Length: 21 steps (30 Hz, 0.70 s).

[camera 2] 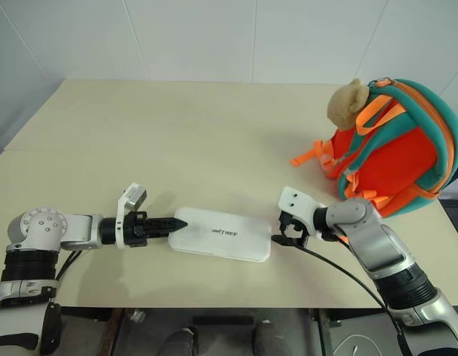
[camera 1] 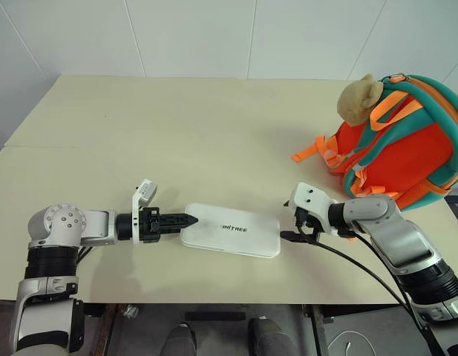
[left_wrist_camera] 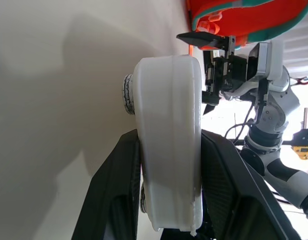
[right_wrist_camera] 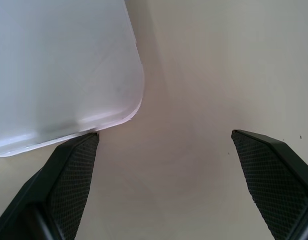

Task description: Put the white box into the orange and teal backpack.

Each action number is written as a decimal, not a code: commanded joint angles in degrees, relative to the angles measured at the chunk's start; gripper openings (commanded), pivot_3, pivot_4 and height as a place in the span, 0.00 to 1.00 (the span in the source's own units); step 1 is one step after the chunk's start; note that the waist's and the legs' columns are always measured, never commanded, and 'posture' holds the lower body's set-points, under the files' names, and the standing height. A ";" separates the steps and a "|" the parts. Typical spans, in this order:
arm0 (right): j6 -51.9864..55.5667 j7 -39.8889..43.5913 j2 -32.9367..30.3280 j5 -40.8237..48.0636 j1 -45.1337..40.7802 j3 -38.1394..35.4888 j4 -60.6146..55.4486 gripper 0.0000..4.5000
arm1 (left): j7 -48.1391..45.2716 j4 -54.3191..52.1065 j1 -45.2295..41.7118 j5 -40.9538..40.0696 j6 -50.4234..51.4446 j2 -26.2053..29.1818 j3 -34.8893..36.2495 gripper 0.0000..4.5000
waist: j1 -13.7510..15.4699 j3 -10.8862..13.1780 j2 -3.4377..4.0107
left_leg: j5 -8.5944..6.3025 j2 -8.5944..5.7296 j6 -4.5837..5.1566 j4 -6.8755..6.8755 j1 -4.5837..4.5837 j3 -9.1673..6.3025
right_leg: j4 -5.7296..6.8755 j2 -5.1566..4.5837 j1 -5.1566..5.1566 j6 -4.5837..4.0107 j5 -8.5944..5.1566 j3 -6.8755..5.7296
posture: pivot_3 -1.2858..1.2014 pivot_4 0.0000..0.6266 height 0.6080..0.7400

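Just off the table (camera 1: 214, 133) is the white box (camera 1: 232, 230), well apart from the orange and teal backpack (camera 1: 403, 141) standing at the far right. Clamped on the box's left end, apparently, the left gripper (camera 1: 185, 219), fingers (left_wrist_camera: 119, 185) against both faces. Just off the box's right end, the right gripper (right_wrist_camera: 163, 150) with fingers spread wide, holding nothing.

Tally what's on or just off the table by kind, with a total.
White box: 1
Orange and teal backpack: 1
Plush bear on the backpack: 1
Total: 3
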 commanded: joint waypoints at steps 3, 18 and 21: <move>2.57 -2.78 1.19 3.34 1.26 -6.17 -4.43 1.00 | -2.15 -4.60 0.90 3.36 -1.51 2.05 -3.68 0.30 | 0.00 0.00 0.00 | 0.00 0.00 0.00 -0.01 -0.01 -0.01 | -0.04 0.00 0.00 0.00 0.00 0.00 | 0.52 0.24 1.00; 18.21 -9.81 -1.25 17.35 10.67 -33.50 -14.72 1.00 | -4.94 -6.43 -3.08 1.14 -1.76 6.20 3.88 0.28 | -0.17 0.00 -0.02 | -0.01 0.00 0.01 -0.07 -0.01 -0.02 | -0.07 0.01 -0.01 -0.01 0.00 0.00 | 0.52 0.24 1.00; 17.42 -12.22 -1.96 17.22 12.22 -37.09 -12.99 1.00 | -4.35 -4.71 -4.79 0.05 -2.41 4.41 7.80 0.28 | -0.20 0.01 -0.02 | -0.01 -0.01 0.02 -0.06 -0.03 -0.02 | -0.12 0.00 0.00 0.00 0.00 0.02 | 0.52 0.24 1.00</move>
